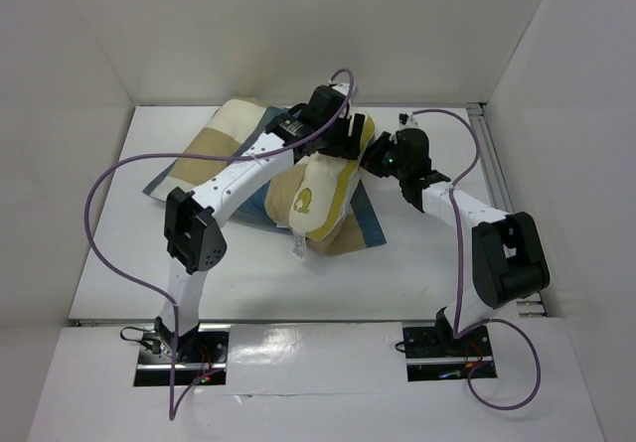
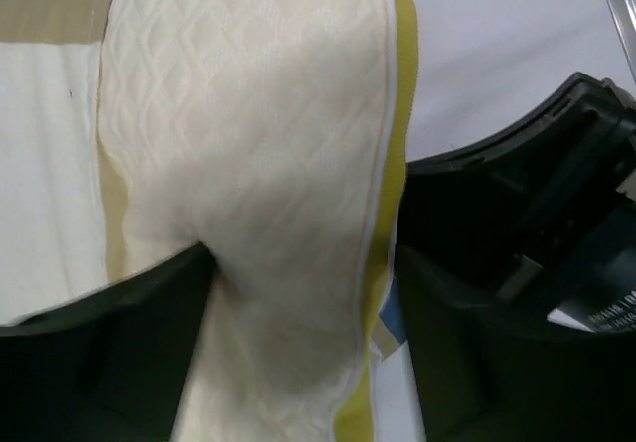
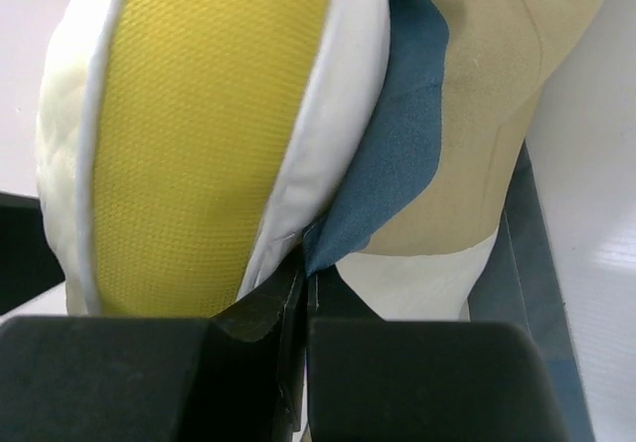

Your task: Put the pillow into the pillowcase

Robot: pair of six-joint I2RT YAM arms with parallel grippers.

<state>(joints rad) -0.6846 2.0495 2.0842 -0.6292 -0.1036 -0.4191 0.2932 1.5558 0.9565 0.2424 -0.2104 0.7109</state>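
The cream pillow (image 1: pixel 320 186) stands on its edge at mid-table, with its yellow side band and logo facing the near side. The checked pillowcase (image 1: pixel 204 156) lies flat under and behind it, with a blue corner at the right (image 1: pixel 366 225). My left gripper (image 1: pixel 343 136) reaches over the top of the pillow. In the left wrist view my left gripper (image 2: pixel 298 253) is closing around the quilted pillow (image 2: pixel 258 144), its jaws still wide open. My right gripper (image 1: pixel 382 157) is just right of the pillow. In the right wrist view my right gripper (image 3: pixel 306 278) is shut on the pillowcase's blue edge (image 3: pixel 397 144), beside the pillow's yellow band (image 3: pixel 199 114).
White walls close in the white table (image 1: pixel 129 263) at the back and both sides. A metal rail (image 1: pixel 489 164) runs along the right edge. Purple cables loop over both arms. The pillow's white tag (image 1: pixel 297 246) hangs at the near side.
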